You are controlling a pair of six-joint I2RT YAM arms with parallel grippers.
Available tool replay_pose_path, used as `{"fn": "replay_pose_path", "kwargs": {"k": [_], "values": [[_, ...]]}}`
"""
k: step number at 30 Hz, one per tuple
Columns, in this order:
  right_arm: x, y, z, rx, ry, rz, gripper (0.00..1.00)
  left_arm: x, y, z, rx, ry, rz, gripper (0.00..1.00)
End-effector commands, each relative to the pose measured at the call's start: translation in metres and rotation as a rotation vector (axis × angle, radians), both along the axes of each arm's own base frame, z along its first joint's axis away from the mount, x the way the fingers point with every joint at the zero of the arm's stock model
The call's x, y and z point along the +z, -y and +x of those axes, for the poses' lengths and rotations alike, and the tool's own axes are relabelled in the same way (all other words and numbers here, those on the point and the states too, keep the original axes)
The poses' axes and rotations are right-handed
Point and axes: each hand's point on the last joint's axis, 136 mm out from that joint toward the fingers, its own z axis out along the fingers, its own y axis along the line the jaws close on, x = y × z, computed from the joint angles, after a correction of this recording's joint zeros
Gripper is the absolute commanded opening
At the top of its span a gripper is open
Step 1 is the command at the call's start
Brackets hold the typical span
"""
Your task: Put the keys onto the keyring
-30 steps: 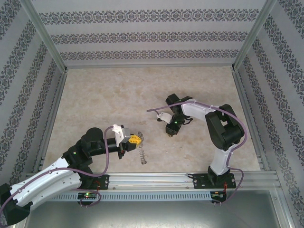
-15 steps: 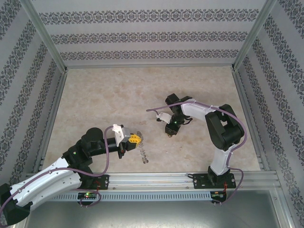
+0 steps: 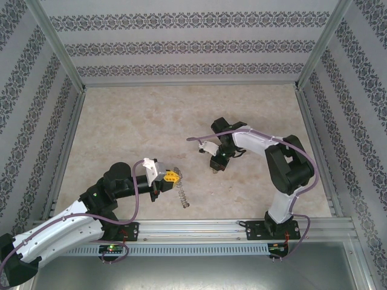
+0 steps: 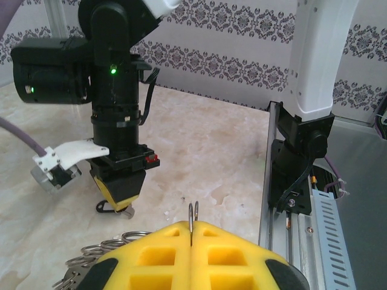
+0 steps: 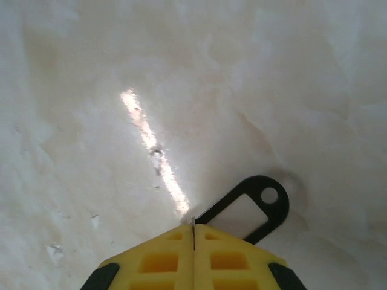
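Fingers at left (image 4: 169, 235) clenched on keyring (image 4: 106, 248) (wire loop), right fingers (image 5: 175, 238) pinching key (image 5: 280, 208).

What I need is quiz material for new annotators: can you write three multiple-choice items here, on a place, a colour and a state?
1. Where is the key? A. on the table at the right pincer tip B. lifted clear C. threaded on the keyring
2. What colour are the fingers? A. red B. green C. yellow
3. The left pincer is: A. wide open B. shut on the keyring C. shut on nothing
Key: 1 B, its dark loop is held up by the closed tips; 2 C, both wrist views show yellow; 3 B, ring wire is pinched at the seam.
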Motion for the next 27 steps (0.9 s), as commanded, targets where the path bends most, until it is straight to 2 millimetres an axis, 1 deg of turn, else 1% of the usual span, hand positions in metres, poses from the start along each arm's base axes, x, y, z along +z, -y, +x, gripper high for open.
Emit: {"fn": "replay_pose_path", "kwargs": {"k": [1, 5, 8, 10, 11, 12, 16, 18, 22, 27], "values": [[0.037, -0.016, -0.003, 0.007, 0.089, 0.104, 0.0, 0.019, 0.002, -0.002, -0.018, 0.049, -0.045, 0.0], [0.074, -0.03, -0.007, 0.021, 0.208, 0.209, 0.0, 0.028, 0.006, -0.009, -0.07, 0.079, -0.06, 0.0], [0.106, -0.044, -0.017, 0.055, 0.313, 0.318, 0.0, 0.037, 0.008, -0.017, -0.115, 0.104, -0.082, 0.0], [0.131, -0.055, -0.027, 0.083, 0.387, 0.414, 0.0, 0.045, 0.007, -0.022, -0.139, 0.127, -0.096, 0.0], [0.14, -0.059, -0.032, 0.095, 0.411, 0.452, 0.0, 0.047, 0.007, -0.024, -0.15, 0.135, -0.098, 0.0], [0.152, -0.064, -0.04, 0.118, 0.445, 0.497, 0.0, 0.051, 0.006, -0.026, -0.159, 0.146, -0.095, 0.0], [0.186, -0.078, -0.072, 0.207, 0.538, 0.625, 0.0, 0.056, 0.006, -0.033, -0.198, 0.171, -0.056, 0.0], [0.199, -0.084, -0.089, 0.257, 0.572, 0.683, 0.0, 0.055, 0.006, -0.034, -0.212, 0.17, -0.038, 0.0], [0.219, -0.086, -0.119, 0.334, 0.633, 0.808, 0.0, 0.054, 0.007, -0.036, -0.23, 0.177, -0.031, 0.0], [0.232, -0.087, -0.14, 0.381, 0.645, 0.891, 0.0, 0.053, 0.008, -0.037, -0.239, 0.179, -0.02, 0.0]]}}
